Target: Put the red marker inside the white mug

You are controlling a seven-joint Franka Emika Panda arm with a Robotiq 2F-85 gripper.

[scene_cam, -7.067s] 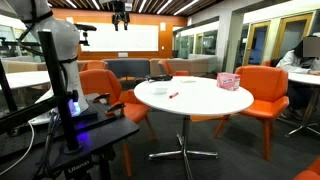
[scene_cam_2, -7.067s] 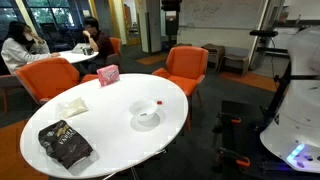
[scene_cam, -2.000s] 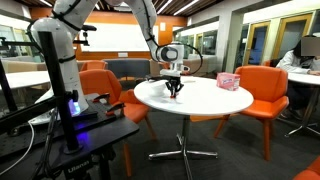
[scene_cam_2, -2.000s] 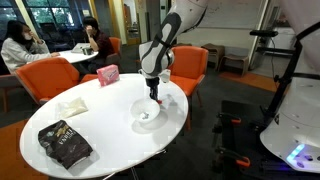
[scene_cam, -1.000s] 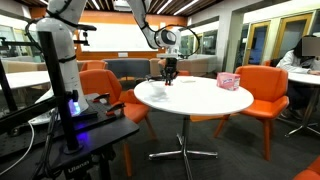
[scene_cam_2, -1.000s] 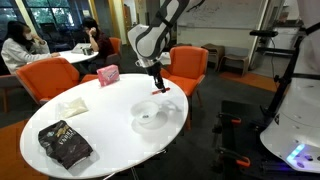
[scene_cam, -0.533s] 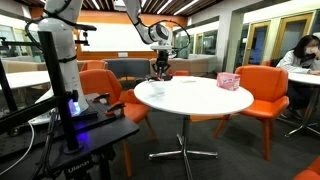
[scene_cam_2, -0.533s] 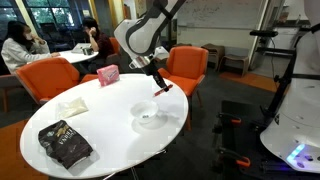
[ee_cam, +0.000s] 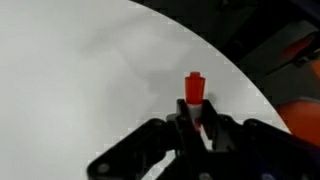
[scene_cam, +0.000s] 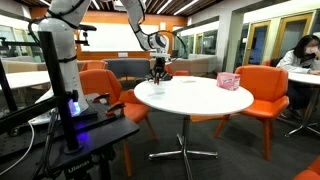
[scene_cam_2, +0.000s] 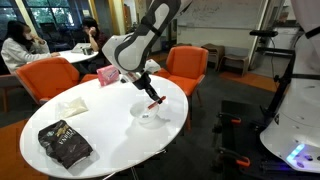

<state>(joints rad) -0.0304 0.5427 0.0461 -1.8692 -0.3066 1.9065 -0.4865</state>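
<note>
My gripper is shut on the red marker, which sticks out of the jaws at a slant. The low white mug stands on the round white table just below the marker's free end, apart from it. In the wrist view the red marker juts forward from between the black fingers of my gripper over bare white tabletop; the mug is out of this view. From the side, my gripper hangs over the table's left part.
A pink patterned box stands at the table's far edge. A dark bag and a white cloth lie on the table. Orange chairs ring it. The robot's base and stand are beside the table.
The arm has swung sideways and come well down, and picked the marker up from the table, bringing it from beside the mug to just above it.
</note>
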